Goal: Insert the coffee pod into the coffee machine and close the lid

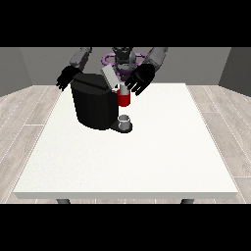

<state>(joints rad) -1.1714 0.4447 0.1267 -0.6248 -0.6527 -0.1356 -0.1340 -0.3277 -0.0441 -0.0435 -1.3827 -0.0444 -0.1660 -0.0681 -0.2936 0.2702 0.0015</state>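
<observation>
Machine: black coffee machine (95,105) on the white table (147,157), grey lid (110,77) raised.
Cup: grey cup (125,120) under its red spout section (124,99).
Hands: the hand at the view's right (140,79) over the spout, fingers spread; the hand at the view's left (65,78) behind the machine.

Black coffee machine (95,105), lid (109,77) raised, red-fronted holder (124,99)

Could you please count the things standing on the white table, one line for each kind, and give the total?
Black coffee machine, with its grey lid raised: 1
Light grey pod in the machine's red holder, under the hand at the view's right: 1
Small grey cup on the machine's base: 1
Total: 3
</observation>
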